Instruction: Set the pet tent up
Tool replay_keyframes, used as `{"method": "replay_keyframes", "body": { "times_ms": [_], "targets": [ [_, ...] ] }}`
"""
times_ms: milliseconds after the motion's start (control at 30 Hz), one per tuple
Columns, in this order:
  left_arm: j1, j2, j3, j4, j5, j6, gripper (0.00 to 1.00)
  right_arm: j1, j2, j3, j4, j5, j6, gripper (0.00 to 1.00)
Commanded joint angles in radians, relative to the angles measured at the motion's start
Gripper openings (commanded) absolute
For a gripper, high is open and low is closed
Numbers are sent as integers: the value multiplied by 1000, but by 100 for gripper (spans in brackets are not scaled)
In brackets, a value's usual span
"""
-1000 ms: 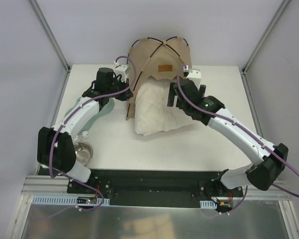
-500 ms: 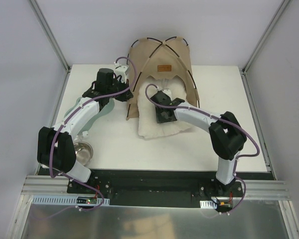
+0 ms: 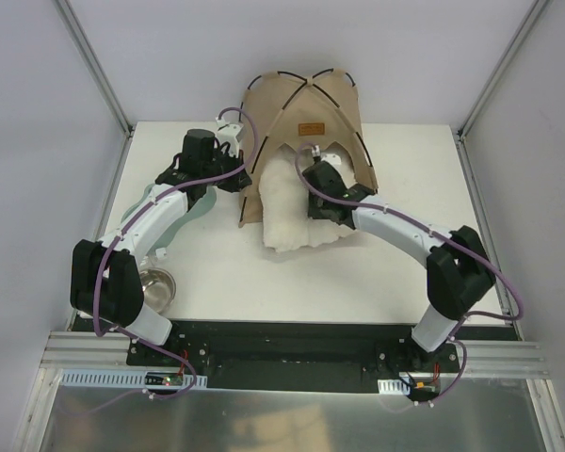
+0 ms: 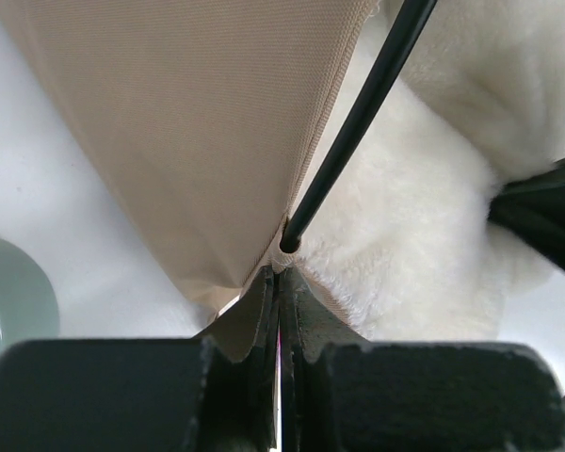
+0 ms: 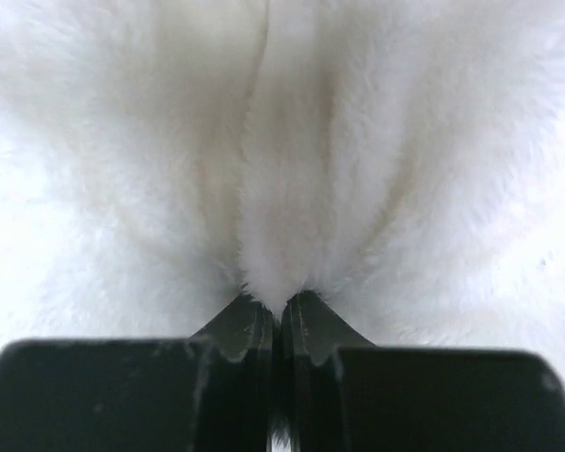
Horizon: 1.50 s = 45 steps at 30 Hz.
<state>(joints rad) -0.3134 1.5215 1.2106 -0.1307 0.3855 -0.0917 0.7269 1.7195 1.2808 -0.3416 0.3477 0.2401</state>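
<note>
The pet tent (image 3: 297, 108) stands at the table's back, tan fabric with thin black poles and a brown label (image 3: 310, 129) over its opening. My left gripper (image 3: 243, 177) is shut on the tent's left front fabric corner. In the left wrist view the tan fabric (image 4: 188, 122) and a black pole (image 4: 358, 122) end right at the left gripper (image 4: 281, 278). The fluffy white cushion (image 3: 287, 212) lies bunched in the opening. My right gripper (image 3: 308, 198) is shut on a fold of the cushion (image 5: 282, 141), pinched at the right gripper (image 5: 282, 306).
A metal bowl (image 3: 155, 285) sits near the table's front left, beside the left arm. A pale green dish (image 3: 155, 202) lies under the left forearm and shows in the left wrist view as the green dish (image 4: 9, 301). Frame posts stand at both back corners.
The right arm swung in from the tent's right side onto the cushion and its jaws closed on the fur. The cushion has bunched up narrower. The left arm has not moved.
</note>
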Motion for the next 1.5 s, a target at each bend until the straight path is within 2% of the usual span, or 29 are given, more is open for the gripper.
{"method": "replay_keyframes", "body": {
  "times_ms": [0, 133, 233, 333, 500, 700, 900, 1067, 1167, 1233, 1333, 1467],
  "targets": [
    [-7, 8, 17, -17, 38, -14, 0, -66, -83, 171, -15, -61, 70, 0],
    [-6, 17, 17, -17, 29, -20, 0, -95, -18, 319, -50, -50, 51, 0],
    [-7, 25, 23, -15, 29, -22, 0, -95, 25, 339, 28, 0, 21, 0],
    [-6, 32, 32, -17, 30, -28, 0, -95, 51, 269, 191, 66, -14, 0],
    [-7, 43, 46, -17, 42, -42, 0, -89, 113, 92, 565, 137, -129, 0],
    [-6, 54, 64, -23, 47, -46, 0, -107, 236, 51, 831, 180, -232, 0],
    [-6, 63, 79, -38, 46, -43, 0, -136, 336, 86, 987, 120, -332, 0],
    [-6, 62, 96, -52, 38, -43, 0, -147, 351, 111, 923, 119, -259, 1],
    [-6, 57, 109, -58, 35, -49, 0, -130, 295, 72, 860, 134, -205, 23],
    [-6, 51, 119, -66, 38, -49, 5, -109, 227, 48, 802, 129, -196, 39],
    [-4, 31, 133, -76, 39, -52, 21, -84, 116, 31, 689, 143, -164, 60],
    [3, -21, 126, -83, 42, -51, 41, -73, -49, -9, 511, 117, -87, 75]
  ]
}}
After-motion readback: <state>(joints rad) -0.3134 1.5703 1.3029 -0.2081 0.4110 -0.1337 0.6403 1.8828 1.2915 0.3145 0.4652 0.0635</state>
